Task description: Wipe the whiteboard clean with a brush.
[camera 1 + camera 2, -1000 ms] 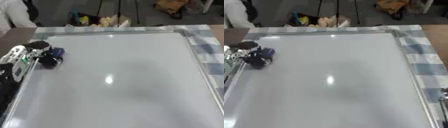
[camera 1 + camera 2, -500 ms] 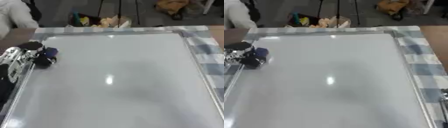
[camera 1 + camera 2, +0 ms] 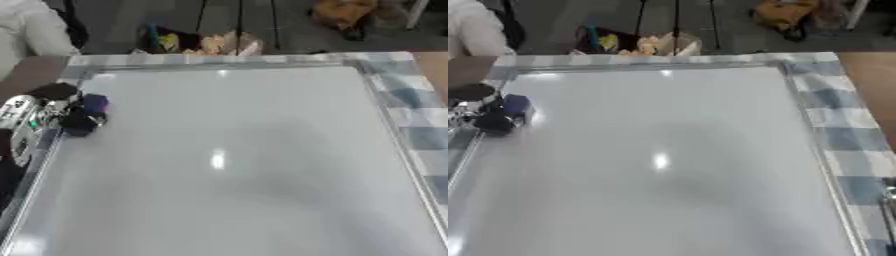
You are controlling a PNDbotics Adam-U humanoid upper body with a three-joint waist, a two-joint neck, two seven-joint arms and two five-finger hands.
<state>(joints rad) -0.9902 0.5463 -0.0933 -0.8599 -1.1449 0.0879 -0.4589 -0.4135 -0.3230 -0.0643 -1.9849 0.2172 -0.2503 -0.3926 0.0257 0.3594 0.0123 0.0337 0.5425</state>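
A large whiteboard (image 3: 236, 165) with a silver frame fills most of both views; its surface looks plain white, with a spot of glare near the middle. At the board's left edge my left hand (image 3: 44, 117) comes in from the left, its dark fingers curled round a small blue brush (image 3: 94, 104) that rests on the board. Only a silver sliver of my right hand (image 3: 888, 197) shows at the lower right edge of the right eye view, off the board.
A blue and white checked cloth (image 3: 833, 115) lies under the board and shows along its right and far sides. Brown table (image 3: 872, 85) shows at the right. Bags and stands (image 3: 206, 42) crowd the floor beyond the far edge.
My left hand has slid the brush a little to the left, closer to the board's left frame. The right hand has stayed put.
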